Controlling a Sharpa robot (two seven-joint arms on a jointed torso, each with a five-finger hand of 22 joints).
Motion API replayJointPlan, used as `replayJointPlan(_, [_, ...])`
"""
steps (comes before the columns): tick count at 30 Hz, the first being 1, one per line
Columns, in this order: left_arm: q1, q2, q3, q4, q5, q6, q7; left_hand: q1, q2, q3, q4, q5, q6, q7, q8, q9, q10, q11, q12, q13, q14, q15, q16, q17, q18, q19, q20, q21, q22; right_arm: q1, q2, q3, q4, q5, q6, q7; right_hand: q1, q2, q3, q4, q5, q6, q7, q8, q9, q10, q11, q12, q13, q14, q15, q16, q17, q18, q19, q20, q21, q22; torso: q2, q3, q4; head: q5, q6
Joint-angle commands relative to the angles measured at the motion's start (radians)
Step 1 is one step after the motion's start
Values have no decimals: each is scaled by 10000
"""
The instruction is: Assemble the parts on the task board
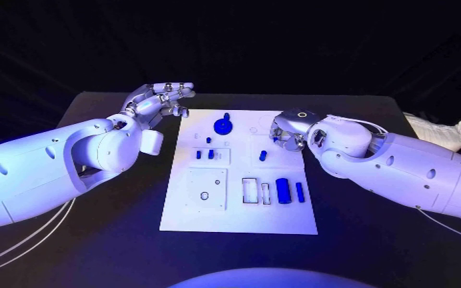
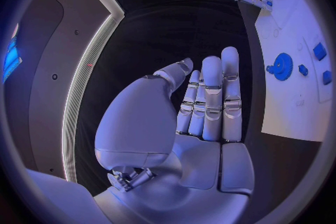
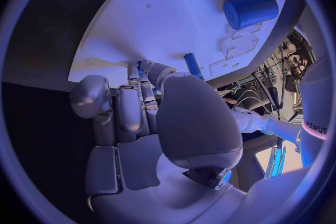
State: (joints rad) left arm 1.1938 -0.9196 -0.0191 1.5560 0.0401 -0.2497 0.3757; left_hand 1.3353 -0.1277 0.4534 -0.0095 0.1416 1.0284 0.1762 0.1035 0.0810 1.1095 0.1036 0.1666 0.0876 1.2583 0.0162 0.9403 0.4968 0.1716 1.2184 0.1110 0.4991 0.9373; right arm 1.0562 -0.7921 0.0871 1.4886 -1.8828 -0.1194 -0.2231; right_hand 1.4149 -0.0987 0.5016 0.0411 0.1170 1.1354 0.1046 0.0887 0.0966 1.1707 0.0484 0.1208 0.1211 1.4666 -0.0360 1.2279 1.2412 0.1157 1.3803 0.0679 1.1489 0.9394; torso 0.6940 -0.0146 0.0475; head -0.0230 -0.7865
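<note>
The white task board (image 1: 240, 218) lies mid-table. On it are a blue gear (image 1: 223, 125), small blue pegs (image 1: 208, 140), a short peg (image 1: 262, 156), a thick blue cylinder (image 1: 284, 190) and a slim rod (image 1: 300, 192). My left hand (image 1: 163, 98) hovers off the board's far left corner, its fingers (image 2: 210, 95) straight and holding nothing. My right hand (image 1: 288, 131) hangs over the board's right half, fingers pointing down at the board (image 3: 161, 17). The short peg (image 3: 192, 65) stands just past its thumb. Whether anything sits between those fingertips is hidden.
Cut-out slots (image 1: 250, 190) and a raised plate with a hole (image 1: 204, 191) lie on the near part of the board. Black table (image 1: 106, 235) surrounds the board on all sides. The gear (image 2: 283, 65) sits on the board beside my left hand.
</note>
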Motion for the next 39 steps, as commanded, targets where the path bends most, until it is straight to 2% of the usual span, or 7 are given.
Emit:
replayJointPlan(1, [2,15,4,19,-2,174,41,9,74,-53,-5,47,-83,1,-19,-9,-59,18,69,1,-48,-7,-32,-16,109,-25,33,-35,-9,-88,25,-52,-48,-348,-21,-138,159,151,119,-168,-70,140,-3,72,62,208,-53,9,9,561,-32,62,12,5,23,-30,63,53,-4,-4,-11,-11,-10])
replayJointPlan(10, [2,28,3,9,-23,155,26,44,96,-56,-22,53,-80,2,-13,-12,-79,20,83,0,-52,-6,-30,-20,110,-15,34,-49,-24,-95,-50,-44,144,-92,-1006,-222,125,145,367,-345,-128,213,22,74,102,391,-37,-46,-61,570,18,130,34,-12,54,2,134,138,-12,3,6,-22,-19])
replayJointPlan(16, [1,39,3,4,-45,74,-11,66,117,-55,-31,56,-75,3,-7,-13,-90,21,96,0,-53,-5,-27,-24,110,-8,34,-58,-35,-60,-242,13,445,241,-1376,-335,59,101,420,-383,-135,222,49,64,112,425,-12,-83,-90,571,29,144,32,-14,65,13,159,167,-18,-10,-8,-42,-24])
replayJointPlan(26, [1,45,3,1,-55,56,-35,67,117,-55,-31,56,-75,3,-7,-13,-90,21,96,0,-53,-5,-27,-24,110,-8,34,-58,-35,-22,-577,166,946,484,-1521,-452,-78,32,435,-394,-191,235,69,49,127,448,6,-142,-134,570,31,175,39,-15,78,20,186,194,-9,0,-29,-48,-14])
replayJointPlan(30, [1,42,3,-2,-56,58,-40,74,117,-59,-37,55,-79,5,-7,-15,-99,23,100,0,-54,-5,-26,-25,110,-4,34,-62,-40,-19,-692,202,1295,590,-1546,-454,-124,26,435,-389,-229,250,72,50,135,468,9,-156,-146,568,33,176,32,-15,80,23,194,203,-5,-1,-8,-43,-25])
replayJointPlan(35, [-1,59,3,-8,-56,65,-43,74,117,-59,-37,55,-79,5,-7,-15,-99,23,100,0,-54,-5,-26,-25,110,-4,34,-62,-40,-50,-661,222,1969,734,-1616,-387,-131,27,436,-389,-236,253,74,50,136,473,11,-157,-148,568,34,185,40,-15,80,23,194,202,-1,0,19,66,-45])
replayJointPlan(39, [-4,94,3,-13,-57,84,-45,74,117,-59,-37,55,-79,5,-7,-15,-99,23,100,0,-54,-5,-26,-25,110,-4,34,-62,-40,-132,-451,224,2465,653,-1568,-320,-134,27,438,-391,-237,255,77,50,137,477,12,-159,-150,567,34,177,31,-12,76,23,186,189,-9,-12,23,276,-28])
